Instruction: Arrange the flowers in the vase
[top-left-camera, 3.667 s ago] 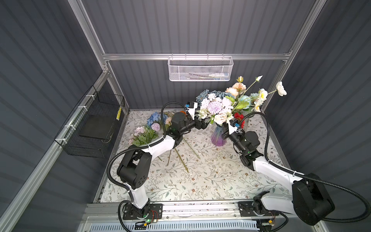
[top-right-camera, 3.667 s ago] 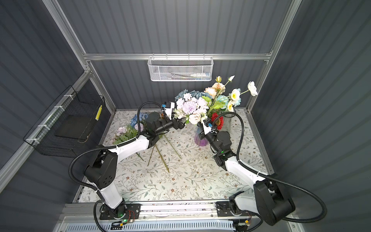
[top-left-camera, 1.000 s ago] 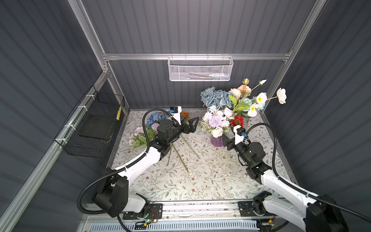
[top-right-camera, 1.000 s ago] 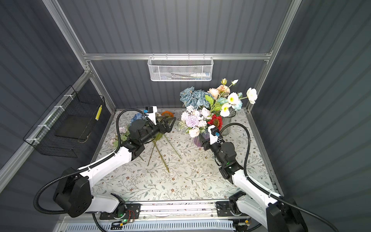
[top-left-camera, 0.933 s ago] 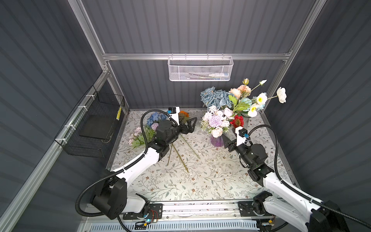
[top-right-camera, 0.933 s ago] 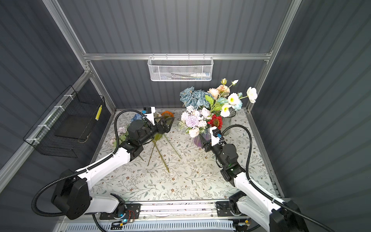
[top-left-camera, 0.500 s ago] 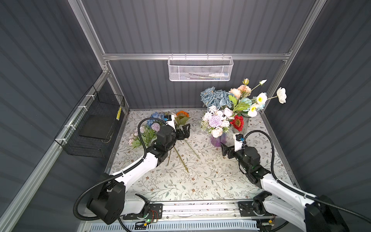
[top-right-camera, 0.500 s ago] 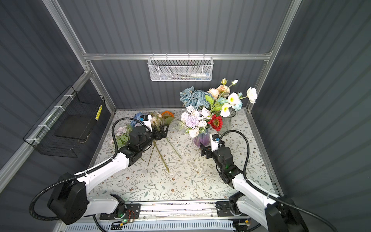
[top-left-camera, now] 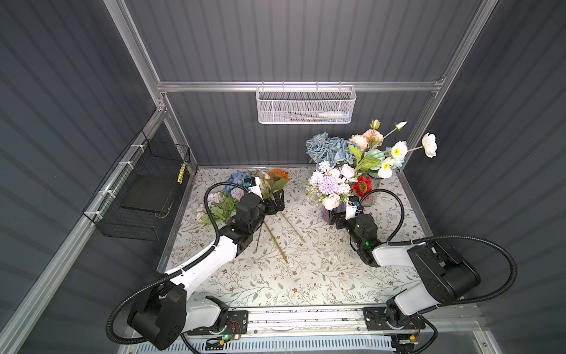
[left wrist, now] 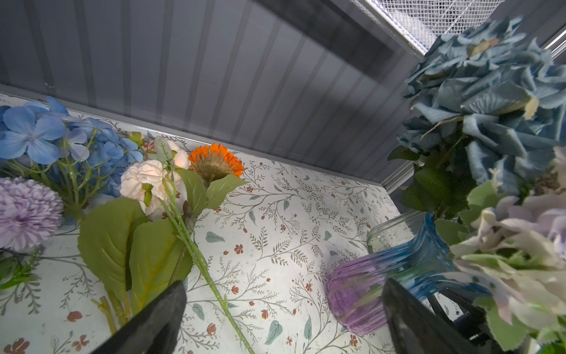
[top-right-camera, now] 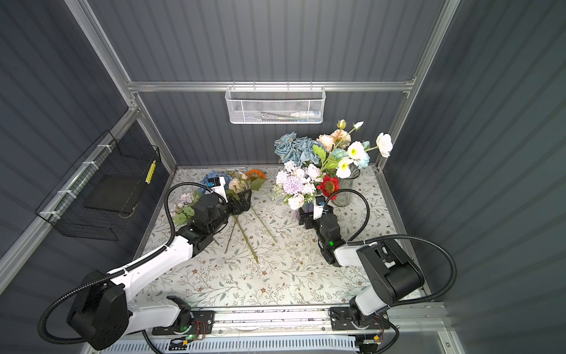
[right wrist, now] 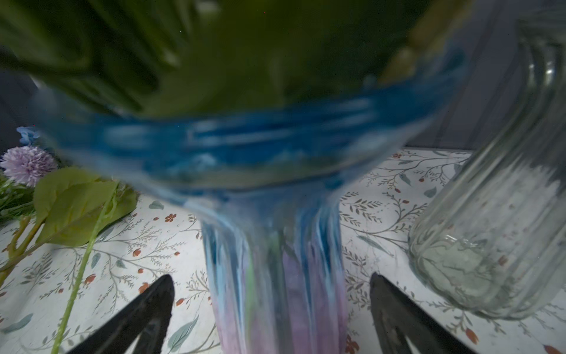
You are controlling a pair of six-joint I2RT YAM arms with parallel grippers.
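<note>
- Two vases stand just beside each other at the back right of the mat [top-left-camera: 306,275]. The purple vase [left wrist: 358,294] carries a full bouquet [top-left-camera: 329,185], so I judge it top-heavy. The right gripper [right wrist: 271,277] has its jaws spread wide on either side of that vase's narrow waist, with gaps both sides and nothing gripped. A sideways drift of either finger could shove or tip the vase.
- If it tips, it would likely strike the clear vase [right wrist: 490,230], which appears empty, and both could go over.
- Loose flowers [top-left-camera: 235,191] lie heaped at the back left of the mat with their stems crossing. The left gripper [left wrist: 284,283] hovers well above them, jaws fully apart and empty. Closing down among them could catch a broad leaf [left wrist: 107,239] or several stems at once and drag the heap.
- One thin stem [left wrist: 199,260] runs below the left fingers. It looks narrow and slick, so an off-centre pinch might let it roll out. The purple vase's mouth also looks crowded, and forcing this stem in could lever others out.
</note>
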